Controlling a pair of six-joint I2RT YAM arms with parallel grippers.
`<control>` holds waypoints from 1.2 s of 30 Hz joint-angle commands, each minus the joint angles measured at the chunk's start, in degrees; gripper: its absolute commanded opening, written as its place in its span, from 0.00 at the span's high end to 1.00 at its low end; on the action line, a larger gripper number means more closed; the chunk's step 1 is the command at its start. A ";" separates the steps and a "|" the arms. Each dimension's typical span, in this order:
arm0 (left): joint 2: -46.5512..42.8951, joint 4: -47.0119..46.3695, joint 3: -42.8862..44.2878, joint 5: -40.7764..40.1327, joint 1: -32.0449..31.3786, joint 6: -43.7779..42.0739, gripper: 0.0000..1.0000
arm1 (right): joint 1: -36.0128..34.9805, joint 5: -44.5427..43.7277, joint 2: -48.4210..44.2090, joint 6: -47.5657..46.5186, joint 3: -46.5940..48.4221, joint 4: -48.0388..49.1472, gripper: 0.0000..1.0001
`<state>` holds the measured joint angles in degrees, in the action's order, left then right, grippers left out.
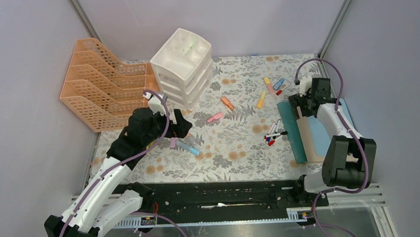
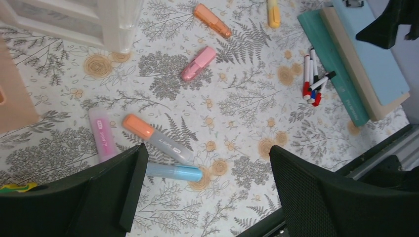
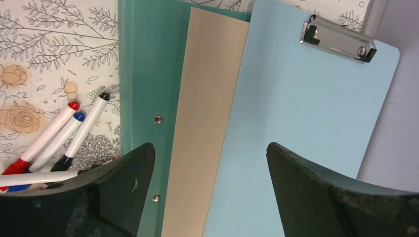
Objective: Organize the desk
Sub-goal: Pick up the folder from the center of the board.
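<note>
2 grippers hang over the desk (image 1: 241, 144), whose fern-and-flower cloth spreads beneath both. The left gripper (image 2: 207, 192) has its jaws spread wide with nothing between them. Just below and ahead of it lie a lilac highlighter (image 2: 101, 138), an orange-capped grey highlighter (image 2: 158, 140) and a blue highlighter (image 2: 174, 172); a pink highlighter (image 2: 198, 63) lies farther ahead. The right gripper (image 3: 210, 182), jaws equally wide and empty, hangs above an overlapping stack: teal folder (image 3: 148, 74), beige board (image 3: 207, 123), light blue clipboard (image 3: 296, 123) on top. Whiteboard markers (image 3: 64, 133) lie clustered beside its finger on the folder's side.
</note>
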<state>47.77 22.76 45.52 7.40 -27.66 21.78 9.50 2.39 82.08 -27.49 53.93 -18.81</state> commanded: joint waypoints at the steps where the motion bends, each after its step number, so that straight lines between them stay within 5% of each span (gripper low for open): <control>1: -1.54 -2.01 -1.73 -2.65 0.54 -3.63 0.01 | 0.26 1.29 -1.89 2.72 2.22 -3.03 0.12; 9: 0.61 -2.05 -1.82 -0.11 7.37 -3.57 0.01 | -0.84 2.70 2.77 2.92 2.38 -4.61 0.35; 20: 1.65 -3.33 -2.26 4.44 11.00 -2.38 0.01 | -8.51 -15.51 6.35 -0.21 -3.15 1.85 0.36; 36: -1.92 -3.27 -2.53 5.52 10.98 -1.65 0.01 | -13.24 -21.97 13.08 -0.82 -4.53 3.34 0.61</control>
<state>47.09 22.52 43.00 11.86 -16.91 19.79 -2.57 -17.43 93.43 -28.42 50.19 -15.31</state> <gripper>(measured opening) 0.987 0.444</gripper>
